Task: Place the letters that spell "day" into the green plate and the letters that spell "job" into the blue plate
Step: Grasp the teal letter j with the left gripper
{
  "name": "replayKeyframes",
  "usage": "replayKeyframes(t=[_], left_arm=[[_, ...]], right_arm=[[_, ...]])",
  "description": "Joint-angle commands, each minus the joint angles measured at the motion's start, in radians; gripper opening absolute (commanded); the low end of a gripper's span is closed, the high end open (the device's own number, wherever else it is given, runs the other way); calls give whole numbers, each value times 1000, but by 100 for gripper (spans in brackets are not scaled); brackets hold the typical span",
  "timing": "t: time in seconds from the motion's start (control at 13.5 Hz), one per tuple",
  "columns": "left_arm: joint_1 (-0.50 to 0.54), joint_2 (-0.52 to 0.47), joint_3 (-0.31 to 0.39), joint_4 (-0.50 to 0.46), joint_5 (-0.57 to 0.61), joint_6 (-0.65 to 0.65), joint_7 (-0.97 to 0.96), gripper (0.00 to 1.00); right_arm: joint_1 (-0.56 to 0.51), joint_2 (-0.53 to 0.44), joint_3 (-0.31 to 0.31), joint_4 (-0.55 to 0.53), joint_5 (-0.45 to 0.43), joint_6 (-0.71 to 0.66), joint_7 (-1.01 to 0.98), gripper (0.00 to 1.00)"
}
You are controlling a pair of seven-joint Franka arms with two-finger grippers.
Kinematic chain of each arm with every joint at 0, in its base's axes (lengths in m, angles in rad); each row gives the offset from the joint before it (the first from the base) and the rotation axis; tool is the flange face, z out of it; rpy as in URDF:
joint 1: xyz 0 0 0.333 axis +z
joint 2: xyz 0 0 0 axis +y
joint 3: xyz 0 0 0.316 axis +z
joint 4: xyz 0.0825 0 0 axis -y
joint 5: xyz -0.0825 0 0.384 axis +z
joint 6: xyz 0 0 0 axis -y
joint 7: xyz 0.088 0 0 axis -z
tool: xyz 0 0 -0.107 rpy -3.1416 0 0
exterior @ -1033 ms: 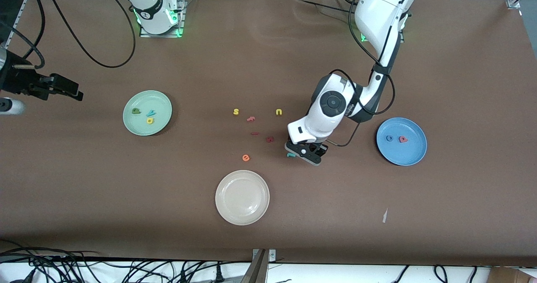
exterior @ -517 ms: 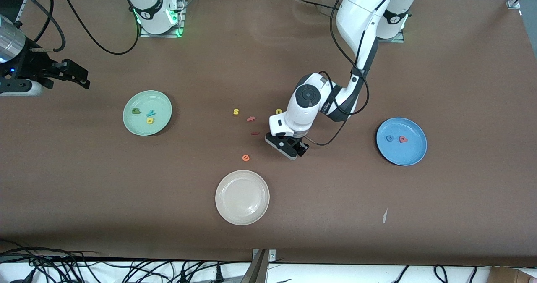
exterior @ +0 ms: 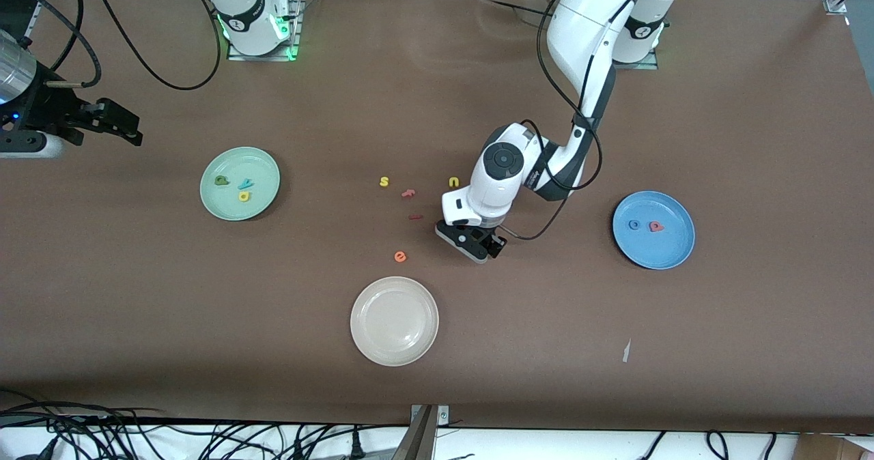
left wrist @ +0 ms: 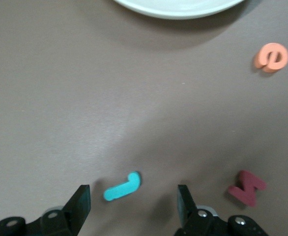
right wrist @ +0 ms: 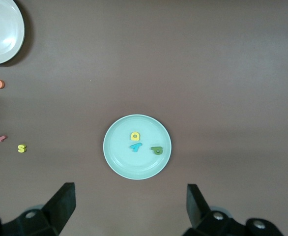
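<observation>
The left gripper [left wrist: 133, 209] hangs low over the middle of the table, its jaws spread apart and holding nothing. Between the two fingertips [left wrist: 80, 201], flat on the brown table [exterior: 614, 351], lies the teal "j" [left wrist: 122, 186], clear of both pads. Just beside one finger sits a dark red letter [left wrist: 246, 187], and farther out lies the orange "e" [left wrist: 271, 57], near the rim of the cream-white plate [left wrist: 178, 7]. In the front view the left gripper [exterior: 471, 243] covers the "j", with the orange "e" [exterior: 400, 256] beside it toward the right arm's end and the cream-white plate [exterior: 394, 321] nearer the camera.

Farther from the camera than the gripper are the yellow "u" [exterior: 453, 182], the yellow "s" [exterior: 384, 181], the pink "f" [exterior: 408, 192] and a thin dark red piece [exterior: 415, 217].

The blue plate [exterior: 672, 255], toward the left arm's end, holds the blue "o" [exterior: 634, 225] and the pinkish-red "b" [exterior: 655, 226].

The right gripper [exterior: 102, 124] waits in the air at its own end of the table, jaws wide and empty. Its wrist view looks down on the green plate [right wrist: 117, 162], which holds the yellow "a" [right wrist: 135, 135], the teal "y" [right wrist: 135, 147] and the dark green "d" [right wrist: 157, 150].
</observation>
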Motion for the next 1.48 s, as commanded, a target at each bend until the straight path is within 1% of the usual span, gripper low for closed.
replayKeyframes(t=[0.0, 0.37, 0.52, 0.66, 0.81, 0.96, 1.11, 1.18, 1.25, 1.33, 1.4], left_arm=[[-7, 31, 12, 25, 30, 24, -2, 80], [-7, 42, 12, 27, 30, 34, -2, 78], [-7, 42, 13, 27, 30, 34, -2, 71], [-7, 42, 15, 27, 30, 34, -2, 60], [-7, 43, 20, 27, 30, 34, -2, 54], [-7, 43, 21, 27, 30, 34, -2, 41], [-7, 42, 21, 27, 30, 34, -1, 31], [-5, 42, 21, 27, 30, 34, -1, 21], [-5, 42, 21, 27, 28, 34, -1, 20], [-5, 42, 21, 27, 28, 34, -1, 15], [-5, 42, 21, 27, 28, 34, -1, 14]], right_arm=[[-7, -10, 4, -11, -2, 7, -11, 100], [-6, -7, 4, -11, -1, 8, -12, 100], [-7, -6, 4, -11, -1, 13, -14, 100], [-7, -6, 4, -11, -1, 14, -14, 100], [-7, -6, 4, -11, -1, 13, -14, 100], [-7, -6, 4, -11, -1, 13, -14, 100], [-7, -6, 4, -11, -1, 13, -14, 100], [-7, -6, 4, -11, -1, 13, -14, 100], [-7, -6, 4, -11, -1, 13, -14, 100], [-7, -6, 4, -11, -1, 13, -14, 100], [-7, -6, 4, -11, -1, 14, -14, 100]])
